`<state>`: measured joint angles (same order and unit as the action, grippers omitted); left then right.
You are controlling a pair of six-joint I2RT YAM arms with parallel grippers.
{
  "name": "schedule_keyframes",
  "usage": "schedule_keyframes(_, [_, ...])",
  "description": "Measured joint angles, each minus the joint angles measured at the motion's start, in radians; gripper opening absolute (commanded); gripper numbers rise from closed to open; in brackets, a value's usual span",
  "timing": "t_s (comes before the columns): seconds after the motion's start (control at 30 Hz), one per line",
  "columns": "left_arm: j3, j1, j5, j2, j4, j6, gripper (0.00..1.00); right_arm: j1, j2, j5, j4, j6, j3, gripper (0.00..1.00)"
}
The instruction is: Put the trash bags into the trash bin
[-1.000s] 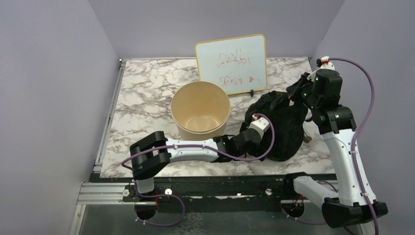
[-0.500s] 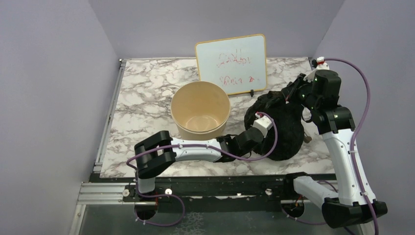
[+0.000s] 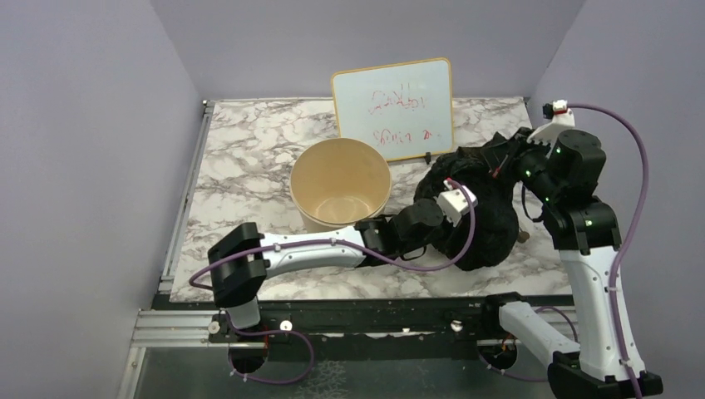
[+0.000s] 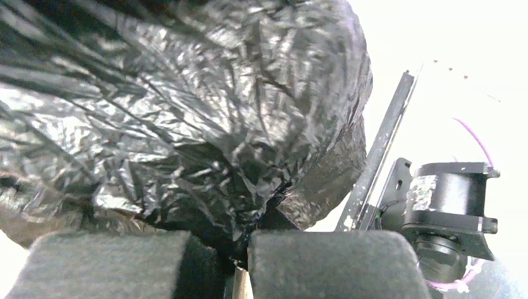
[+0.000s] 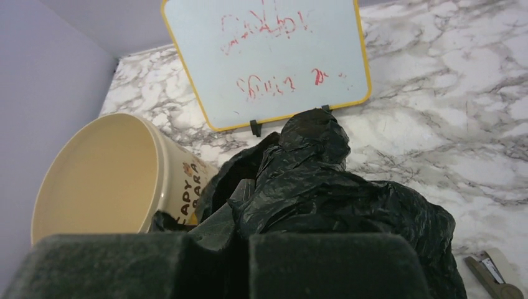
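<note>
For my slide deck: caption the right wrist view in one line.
Right gripper pinching the black trash bag, with the cream trash bin left and whiteboard behind.

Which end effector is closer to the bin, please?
Left. The left end effector grips the bag on its side nearest the bin; the right end effector holds the bag's far side.

Top camera looks down; both wrist cameras closely face trash bags.

The bag is glossy black. The bin is cream-beige, with dark lettering on its side. The whiteboard is white with red scribbles and a yellow frame. The bench is white marble with grey veins. The walls are lavender.
</note>
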<state>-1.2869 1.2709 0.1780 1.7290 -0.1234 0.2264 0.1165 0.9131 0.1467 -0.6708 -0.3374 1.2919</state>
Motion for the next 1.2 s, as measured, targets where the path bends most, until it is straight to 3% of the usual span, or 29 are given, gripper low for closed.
schedule_keyframes(0.37, [-0.080, -0.002, 0.018, -0.160, 0.115, -0.251, 0.00, 0.000, -0.110, 0.103, 0.076, 0.025, 0.019, 0.01])
schedule_keyframes(0.63, [-0.066, -0.069, 0.088, -0.179, 0.167, -0.277, 0.00, 0.000, -0.146, 0.202, 0.138, 0.014, 0.022, 0.01])
schedule_keyframes(1.2, [-0.163, -0.134, 0.105, -0.290, 0.093, -0.518, 0.00, 0.000, -0.159, 0.336, 0.225, -0.072, 0.045, 0.01])
